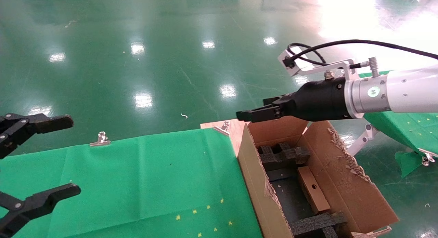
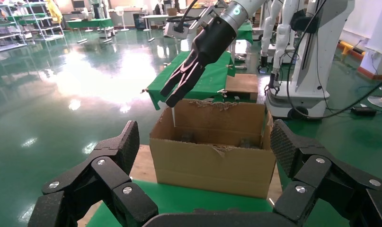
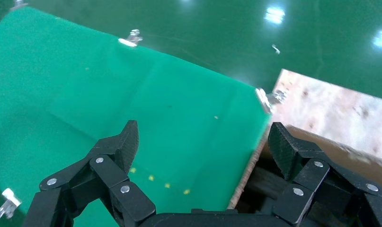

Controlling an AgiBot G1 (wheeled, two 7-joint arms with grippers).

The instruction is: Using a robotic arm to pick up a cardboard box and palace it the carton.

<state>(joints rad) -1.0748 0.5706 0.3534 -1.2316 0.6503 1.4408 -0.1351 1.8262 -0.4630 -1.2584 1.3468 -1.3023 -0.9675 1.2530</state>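
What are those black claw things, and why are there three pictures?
They are a robot's two tools, like hands. The big picture comes from a camera on its head. The other two come from cameras on its wrists, so each shows its own claw up close. The right tool is open, holds nothing, and hovers over the far end of the carton. The small box already lies inside it, between black foam pieces. The left tool waits open at the table's left side, also holding nothing. A green cloth covers the table, held by metal clips.
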